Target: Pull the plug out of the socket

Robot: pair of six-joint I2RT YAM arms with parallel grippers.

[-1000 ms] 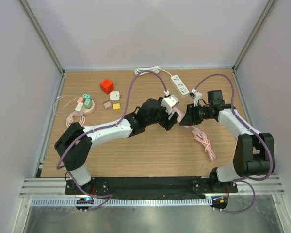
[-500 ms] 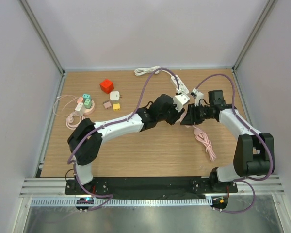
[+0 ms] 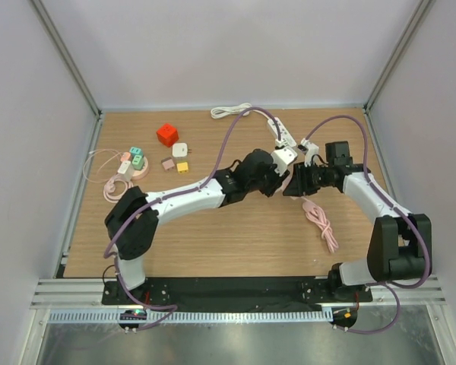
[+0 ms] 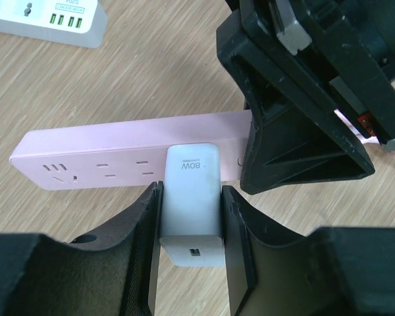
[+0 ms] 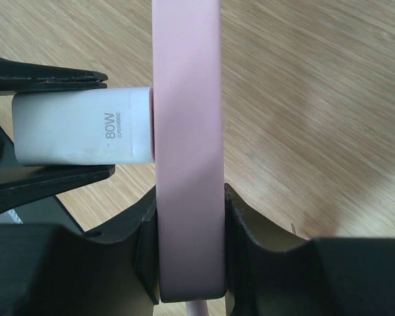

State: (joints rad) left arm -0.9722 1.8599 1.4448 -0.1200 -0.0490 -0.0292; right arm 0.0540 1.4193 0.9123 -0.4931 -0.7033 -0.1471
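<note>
Left fingers [image 4: 143, 227] flush against plug [image 4: 189, 197]

Coiled pink cable [image 3: 320, 221] beside right arm [image 3: 370, 195]

- Top external: high behind arm bases, looking down on whole table [image 3: 235, 243].
- Left wrist: close, facing plug [image 4: 191, 201] in pink socket strip [image 4: 105, 157].
- Right wrist: close, along same strip; plug shared.
</note>
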